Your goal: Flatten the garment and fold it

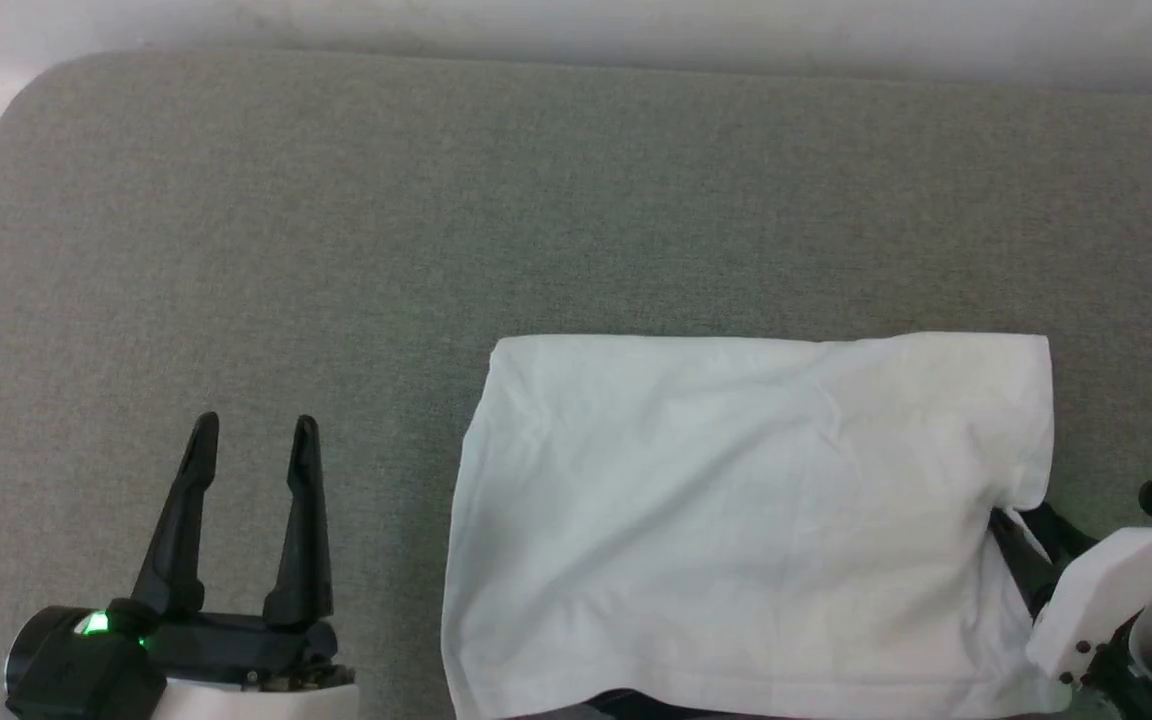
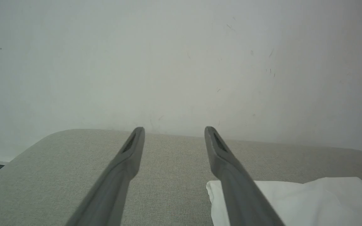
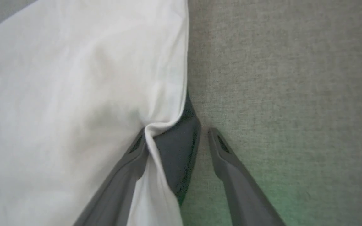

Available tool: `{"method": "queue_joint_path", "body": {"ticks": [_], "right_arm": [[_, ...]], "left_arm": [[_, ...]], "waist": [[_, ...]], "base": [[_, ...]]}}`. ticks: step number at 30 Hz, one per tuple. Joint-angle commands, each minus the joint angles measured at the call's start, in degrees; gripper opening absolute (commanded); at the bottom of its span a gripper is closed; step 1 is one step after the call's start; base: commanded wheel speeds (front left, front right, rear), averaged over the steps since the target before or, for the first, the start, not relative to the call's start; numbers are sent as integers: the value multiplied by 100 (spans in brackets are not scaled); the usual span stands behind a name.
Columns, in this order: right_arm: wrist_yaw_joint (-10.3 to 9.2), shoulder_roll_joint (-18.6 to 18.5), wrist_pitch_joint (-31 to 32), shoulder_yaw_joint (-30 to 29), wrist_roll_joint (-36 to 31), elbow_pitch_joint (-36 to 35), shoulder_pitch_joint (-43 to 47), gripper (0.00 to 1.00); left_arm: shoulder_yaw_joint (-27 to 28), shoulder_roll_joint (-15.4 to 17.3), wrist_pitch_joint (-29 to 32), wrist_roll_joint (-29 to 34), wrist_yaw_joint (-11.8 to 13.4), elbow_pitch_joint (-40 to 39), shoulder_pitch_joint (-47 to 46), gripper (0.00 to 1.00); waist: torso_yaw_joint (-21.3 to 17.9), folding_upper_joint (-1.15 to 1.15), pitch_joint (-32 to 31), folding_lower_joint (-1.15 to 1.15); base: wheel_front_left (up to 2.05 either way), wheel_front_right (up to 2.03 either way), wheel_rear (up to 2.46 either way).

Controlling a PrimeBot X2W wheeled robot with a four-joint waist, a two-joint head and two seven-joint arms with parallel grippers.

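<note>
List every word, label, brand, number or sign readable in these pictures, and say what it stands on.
None can be read.
The garment shows plain white cloth and a black part at its right edge; no logo or label faces the cameras.
The grey surface, the wall and the left gripper carry no lettering.

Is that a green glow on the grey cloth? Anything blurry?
Right wrist view: yes, green tint on the grey surface beside the right gripper; garment slightly soft. Head view: green light glowing at the base of the left gripper. Left wrist view: flat light, fingers blurred low down.
</note>
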Motion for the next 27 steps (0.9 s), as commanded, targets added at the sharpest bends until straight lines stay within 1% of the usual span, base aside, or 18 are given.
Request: {"method": "queue_joint_path", "body": {"ticks": [1, 2, 3, 7, 11, 15, 19, 22, 25, 27], "right_arm": [[-5, 67, 150, 85, 21, 283, -12, 35], [-5, 67, 191, 64, 37, 343, -44, 13], [-5, 67, 218, 55, 43, 389, -77, 0], [-5, 67, 161, 31, 61, 469, -205, 0], [-5, 67, -29, -146, -59, 481, -305, 0], [-5, 67, -129, -580, -299, 391, -317, 0], [-5, 45, -92, -1185, -570, 191, -166, 0], [-5, -51, -44, -1652, -743, 51, 11, 0], [-5, -142, -35, -1879, -804, -93, 167, 0], [-5, -149, -30, -1845, -771, -219, 212, 0]], "left_arm": [[38, -46, -27, 42, -56, 33, -114, 100], [53, -77, -27, 53, -92, 55, -129, 100], [68, -108, -27, 64, -127, 76, -141, 100], [129, -211, -27, 99, -248, 180, -148, 100], [208, -291, -27, 102, -356, 272, -81, 100], [266, -359, -27, 113, -433, 329, 30, 100], [303, -413, -27, 135, -474, 360, 170, 100], [314, -441, -27, 149, -502, 382, 262, 100], [311, -463, -27, 156, -522, 406, 338, 100], [322, -475, -27, 156, -524, 414, 385, 100]], "waist": [[67, 0, 77, 0], [71, 0, 87, 0], [73, 0, 93, 0], [37, 0, 13, 0], [-43, 0, -218, 0], [-123, 0, -486, 0], [-188, 0, -698, 0], [-214, 0, -814, 0], [-227, 0, -916, 0], [-248, 0, -977, 0]], "base": [[0, 0, 0], [0, 0, 0], [0, 0, 0], [0, 0, 0], [0, 0, 0], [0, 0, 0], [0, 0, 0], [0, 0, 0], [0, 0, 0], [0, 0, 0]]}}
